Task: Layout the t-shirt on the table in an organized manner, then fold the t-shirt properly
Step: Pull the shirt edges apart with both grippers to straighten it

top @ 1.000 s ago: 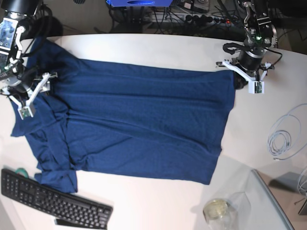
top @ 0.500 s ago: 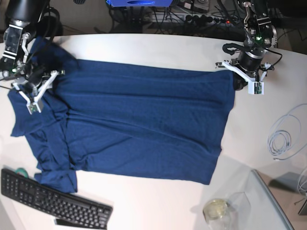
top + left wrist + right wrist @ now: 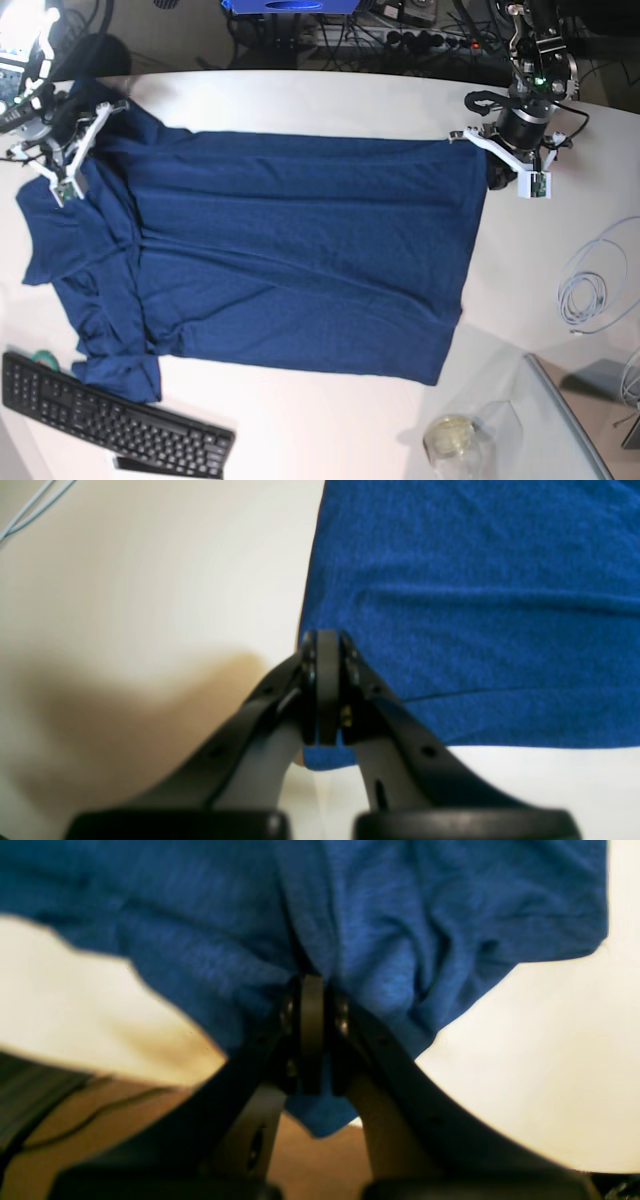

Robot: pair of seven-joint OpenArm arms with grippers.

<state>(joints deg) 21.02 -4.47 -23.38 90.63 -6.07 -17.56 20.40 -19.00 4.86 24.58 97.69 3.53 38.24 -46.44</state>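
The table (image 3: 330, 95) carries the t-shirt (image 3: 290, 255) spread nearly flat — layout looks mostly done, folding not yet begun. Its sleeve end stays rumpled near the keyboard (image 3: 110, 415). The left gripper (image 3: 327, 690) is shut just over a hem corner; the right gripper (image 3: 312, 1035) clamps bunched cloth, probably a shoulder.

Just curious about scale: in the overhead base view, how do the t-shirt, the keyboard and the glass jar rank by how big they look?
1. t-shirt, by far the largest.
2. keyboard.
3. jar, smallest.
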